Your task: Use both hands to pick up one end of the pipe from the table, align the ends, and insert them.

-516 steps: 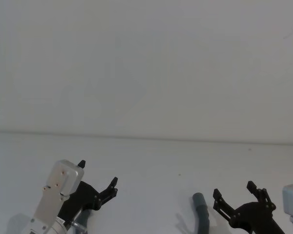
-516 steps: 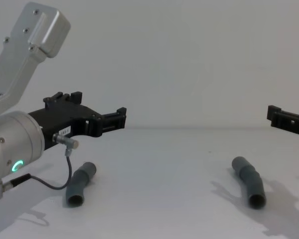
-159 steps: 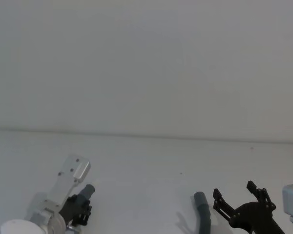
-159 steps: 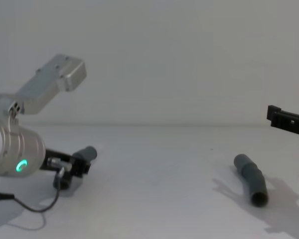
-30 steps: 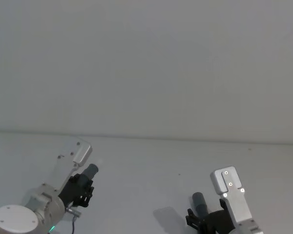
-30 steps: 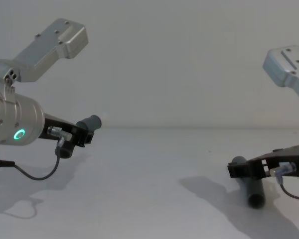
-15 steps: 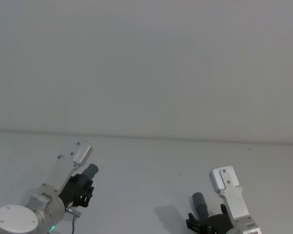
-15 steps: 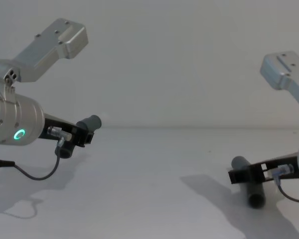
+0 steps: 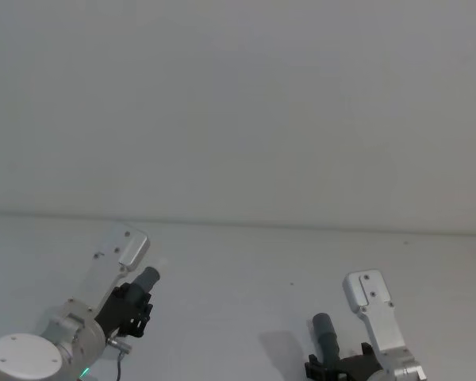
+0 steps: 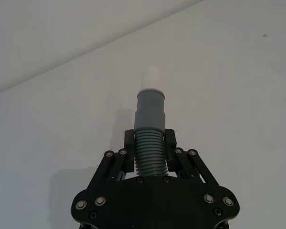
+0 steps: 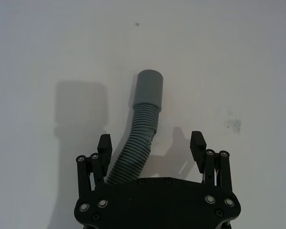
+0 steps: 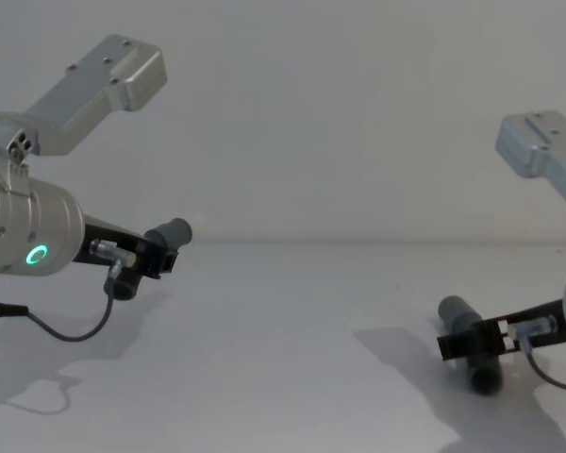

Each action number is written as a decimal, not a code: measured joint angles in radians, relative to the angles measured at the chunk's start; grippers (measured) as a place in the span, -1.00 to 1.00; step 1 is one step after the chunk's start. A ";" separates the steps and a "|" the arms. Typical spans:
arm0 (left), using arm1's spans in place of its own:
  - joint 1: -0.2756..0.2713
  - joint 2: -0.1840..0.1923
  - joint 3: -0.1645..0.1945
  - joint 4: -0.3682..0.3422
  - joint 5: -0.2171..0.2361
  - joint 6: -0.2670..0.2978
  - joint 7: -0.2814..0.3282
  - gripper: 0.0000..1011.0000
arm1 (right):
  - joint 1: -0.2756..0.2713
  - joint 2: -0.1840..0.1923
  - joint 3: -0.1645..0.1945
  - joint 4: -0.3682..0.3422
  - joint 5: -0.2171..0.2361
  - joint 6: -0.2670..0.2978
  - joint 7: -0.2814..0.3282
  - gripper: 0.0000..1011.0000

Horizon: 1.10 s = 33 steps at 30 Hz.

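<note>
My left gripper [image 10: 149, 138] is shut on the corrugated body of one dark grey pipe piece [image 10: 149, 152] and holds it above the table [image 12: 292, 330]. Its smooth cuff [image 10: 150, 109] and white tip [image 10: 153, 76] stick out past the fingers. In the chest view this left gripper [image 12: 158, 260] hovers at the left with the pipe [image 12: 172, 232] angled up. The other pipe piece [image 11: 142, 126] lies on the table with its plain grey socket cuff [image 11: 149, 86] pointing away. My right gripper [image 11: 150, 142] is open and straddles it low down, also visible as the right gripper [image 12: 472, 344] at the right.
The white table [image 9: 238, 274] stretches bare between the two arms. A pale wall [image 9: 238, 103] rises behind it. A thin black cable [image 12: 71, 332] loops under the left wrist.
The right gripper has sunk lower and drawn slightly back over the pipe piece on the table. The left gripper has closed on its pipe piece and lifted it off the table.
</note>
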 joint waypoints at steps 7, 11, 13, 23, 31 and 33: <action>0.000 0.000 0.000 0.000 0.000 0.000 0.000 -0.35 | 0.003 -0.018 0.017 0.004 0.008 0.035 -0.003 0.98; 0.000 0.000 0.000 0.000 0.000 0.000 0.000 -0.35 | 0.005 -0.025 0.024 0.005 0.011 0.049 -0.004 0.83; 0.000 0.000 0.000 0.000 0.000 0.000 0.000 -0.35 | 0.006 -0.029 0.027 0.006 0.013 0.054 -0.004 0.78; 0.000 0.000 0.000 0.000 0.000 0.000 0.000 -0.35 | 0.007 -0.038 0.036 0.008 0.017 0.070 -0.004 0.16; 0.000 0.000 0.000 0.000 0.000 0.000 0.000 -0.35 | 0.008 -0.041 0.039 0.008 0.017 0.077 -0.005 -0.35; 0.000 0.000 0.000 0.000 0.000 0.000 0.000 -0.35 | 0.008 -0.042 0.040 0.009 0.017 0.078 -0.005 -0.46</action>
